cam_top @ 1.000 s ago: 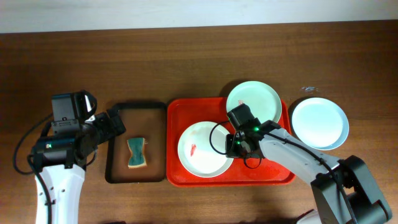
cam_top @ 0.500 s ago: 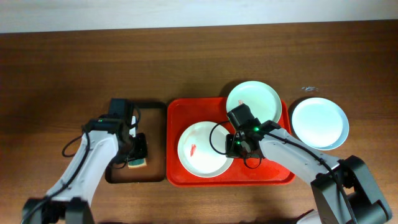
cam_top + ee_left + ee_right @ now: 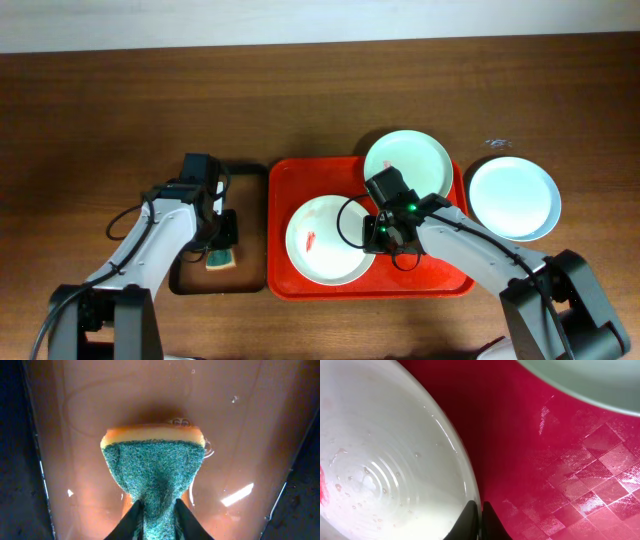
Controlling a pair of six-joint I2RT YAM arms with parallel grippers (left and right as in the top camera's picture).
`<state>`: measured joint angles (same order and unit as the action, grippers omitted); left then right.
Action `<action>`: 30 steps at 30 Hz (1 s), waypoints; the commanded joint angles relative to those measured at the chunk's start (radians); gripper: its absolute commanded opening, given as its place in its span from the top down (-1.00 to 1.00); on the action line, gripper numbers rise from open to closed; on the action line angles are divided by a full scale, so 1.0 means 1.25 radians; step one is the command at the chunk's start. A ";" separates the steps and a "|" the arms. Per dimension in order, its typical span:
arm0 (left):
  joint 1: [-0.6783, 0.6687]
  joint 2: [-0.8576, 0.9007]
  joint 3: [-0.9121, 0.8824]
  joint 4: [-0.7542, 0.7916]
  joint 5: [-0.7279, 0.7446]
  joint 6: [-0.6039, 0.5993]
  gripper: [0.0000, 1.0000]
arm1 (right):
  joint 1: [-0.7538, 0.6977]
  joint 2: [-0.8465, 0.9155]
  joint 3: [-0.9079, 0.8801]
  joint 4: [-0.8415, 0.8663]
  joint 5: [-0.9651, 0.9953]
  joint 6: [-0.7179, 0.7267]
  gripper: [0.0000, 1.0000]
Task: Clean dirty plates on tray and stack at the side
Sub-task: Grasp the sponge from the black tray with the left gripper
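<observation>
Plates (image 3: 320, 225), three: two on the one tray (image 3: 300, 178), one beside.

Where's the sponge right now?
In the overhead view the sponge lies in the brown tray on the left side, just left of the red tray, with the left gripper pinching its narrow middle.

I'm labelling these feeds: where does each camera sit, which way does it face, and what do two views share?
Overhead: fixed above the wooden table, facing straight down on the large red rectangular plastic tray and brown black-rimmed tray; both arms, left gripper and right gripper show.
Left wrist: on the left arm, faces down along its fingers, pinching the green-topped orange sponge.
Right wrist: on the right arm, faces down along its fingers, closed on the red-smeared pale round plate rim.
Overhead and left wrist share the sponge.
</observation>
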<state>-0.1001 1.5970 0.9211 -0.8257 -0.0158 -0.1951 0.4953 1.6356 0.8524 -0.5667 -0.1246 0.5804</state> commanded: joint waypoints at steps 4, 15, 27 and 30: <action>-0.002 0.006 0.007 -0.006 -0.020 0.008 0.53 | 0.003 0.005 -0.008 0.002 0.007 0.002 0.91; -0.002 0.006 -0.063 0.018 0.009 0.002 0.62 | 0.003 0.005 -0.008 0.002 0.007 0.002 0.91; -0.002 -0.016 0.194 -0.100 0.008 0.009 1.00 | 0.003 0.005 -0.008 0.006 0.003 0.003 0.92; -0.003 -0.010 0.198 -0.092 0.007 0.009 1.00 | 0.003 0.005 -0.008 0.026 0.001 0.002 0.92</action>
<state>-0.1001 1.5951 1.1606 -0.9398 -0.0116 -0.1944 0.4953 1.6356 0.8501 -0.5419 -0.1249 0.5800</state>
